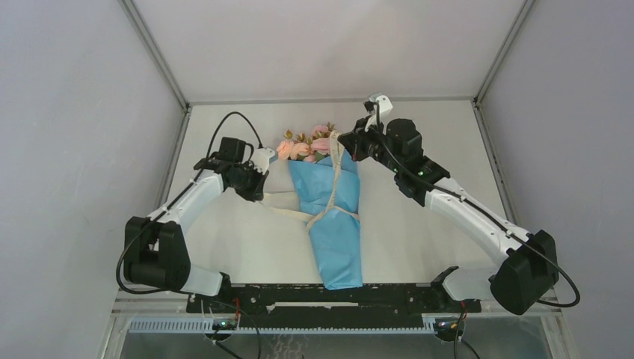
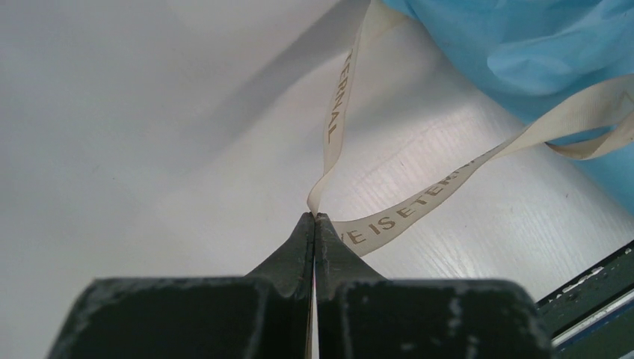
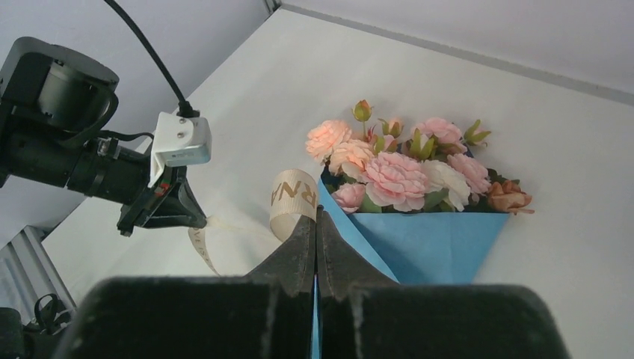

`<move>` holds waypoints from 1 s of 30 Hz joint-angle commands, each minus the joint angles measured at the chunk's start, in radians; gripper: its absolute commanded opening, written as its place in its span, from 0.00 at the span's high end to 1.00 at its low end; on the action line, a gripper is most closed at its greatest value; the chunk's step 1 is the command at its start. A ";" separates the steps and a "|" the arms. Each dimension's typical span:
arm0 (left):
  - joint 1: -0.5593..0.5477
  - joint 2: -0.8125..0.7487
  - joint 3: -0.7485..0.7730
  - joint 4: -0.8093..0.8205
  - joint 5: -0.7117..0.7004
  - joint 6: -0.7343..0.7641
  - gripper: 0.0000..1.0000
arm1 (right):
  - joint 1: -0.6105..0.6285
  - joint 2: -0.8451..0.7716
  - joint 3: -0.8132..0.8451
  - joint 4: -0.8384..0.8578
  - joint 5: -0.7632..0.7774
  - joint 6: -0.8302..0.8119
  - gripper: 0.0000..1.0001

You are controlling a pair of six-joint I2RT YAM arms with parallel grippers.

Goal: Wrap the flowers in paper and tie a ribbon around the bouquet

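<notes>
The bouquet (image 1: 334,224) lies in the middle of the table, a cone of light blue paper (image 3: 434,243) with the pink and peach flowers (image 3: 396,176) poking out of its far, wide end. The cream ribbon (image 1: 331,196) crosses the cone at its waist. One end runs left to my left gripper (image 1: 262,194), which is shut on the ribbon (image 2: 404,217) at its tips (image 2: 315,215), low over the table. The other end runs up along the paper to my right gripper (image 3: 317,212), shut on a curl of ribbon (image 3: 293,196) beside the blooms.
White enclosure walls stand at the left, right and back of the table (image 1: 419,224). The black mounting rail (image 1: 329,295) with both arm bases runs along the near edge, just below the cone's narrow tip. The left arm (image 3: 67,142) shows in the right wrist view.
</notes>
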 commanded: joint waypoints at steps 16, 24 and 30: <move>-0.078 0.026 0.072 -0.042 0.058 0.017 1.00 | 0.062 0.024 0.176 0.139 -0.071 -0.007 1.00; -0.141 0.077 0.116 -0.075 0.145 0.009 1.00 | 0.136 0.005 0.178 0.147 -0.056 -0.016 1.00; -0.146 0.097 0.085 -0.063 0.096 0.012 1.00 | 0.105 0.008 0.177 0.093 -0.016 -0.007 1.00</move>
